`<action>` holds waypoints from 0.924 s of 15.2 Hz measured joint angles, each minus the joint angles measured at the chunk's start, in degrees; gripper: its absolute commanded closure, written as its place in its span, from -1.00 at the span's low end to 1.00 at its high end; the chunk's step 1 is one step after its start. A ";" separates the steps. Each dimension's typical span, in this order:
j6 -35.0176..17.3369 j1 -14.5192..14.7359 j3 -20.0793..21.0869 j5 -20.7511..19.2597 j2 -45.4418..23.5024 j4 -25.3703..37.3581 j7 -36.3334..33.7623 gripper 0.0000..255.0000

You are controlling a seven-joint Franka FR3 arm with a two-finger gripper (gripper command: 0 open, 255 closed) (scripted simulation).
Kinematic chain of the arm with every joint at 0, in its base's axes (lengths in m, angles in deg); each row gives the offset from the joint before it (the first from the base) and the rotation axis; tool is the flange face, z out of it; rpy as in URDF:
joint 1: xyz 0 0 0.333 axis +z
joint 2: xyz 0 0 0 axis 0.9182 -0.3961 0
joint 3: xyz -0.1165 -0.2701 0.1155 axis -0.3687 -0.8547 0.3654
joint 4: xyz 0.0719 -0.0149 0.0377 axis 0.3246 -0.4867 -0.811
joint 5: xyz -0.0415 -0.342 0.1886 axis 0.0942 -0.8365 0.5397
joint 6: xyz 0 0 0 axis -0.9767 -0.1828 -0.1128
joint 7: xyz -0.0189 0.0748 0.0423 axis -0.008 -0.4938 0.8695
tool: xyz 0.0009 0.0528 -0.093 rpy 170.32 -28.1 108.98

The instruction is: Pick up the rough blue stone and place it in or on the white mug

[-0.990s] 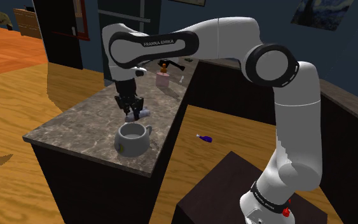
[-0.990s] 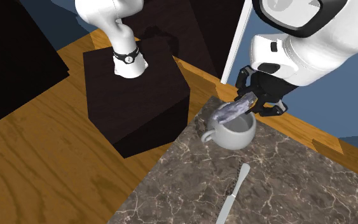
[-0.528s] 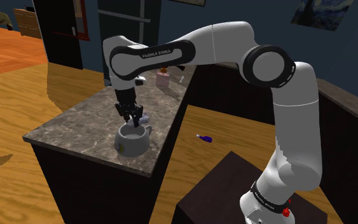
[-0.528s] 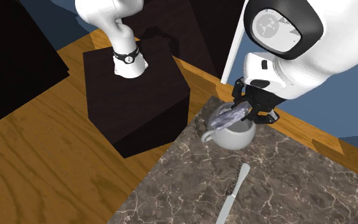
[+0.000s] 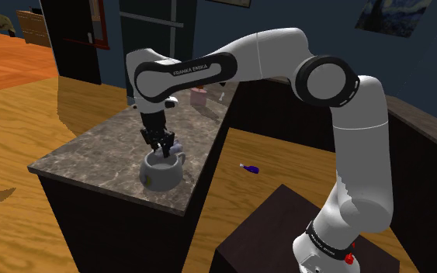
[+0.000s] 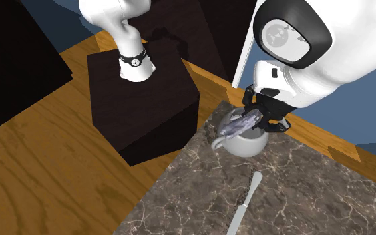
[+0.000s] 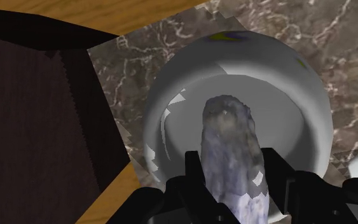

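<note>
Gripper (image 7: 231, 167) holds stone (image 7: 227, 137) over mug (image 7: 301, 86).
Fingers clamped on the grey-blue stone, which hangs tilted at the white mug's opening, one end poking past the rim; mug stands on marble counter (image 5: 92, 155), knife (image 6: 244, 205) nearby.

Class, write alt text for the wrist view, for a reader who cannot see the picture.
Two black fingers clasp a rough bluish-grey stone, which points into the open mouth of a white mug just beyond them. The mug stands on a brown marbled counter, near its edge.
</note>
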 measured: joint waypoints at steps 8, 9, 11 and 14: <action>0.99 0.08 0.01 0.01 -0.09 1.09 0.04 -1.00; 2.30 0.30 0.07 0.05 -0.18 2.51 -0.05 -1.00; 6.04 0.77 0.03 -0.12 -1.16 7.28 0.12 -1.00; 7.58 0.90 0.05 -0.10 -1.19 8.83 0.15 -1.00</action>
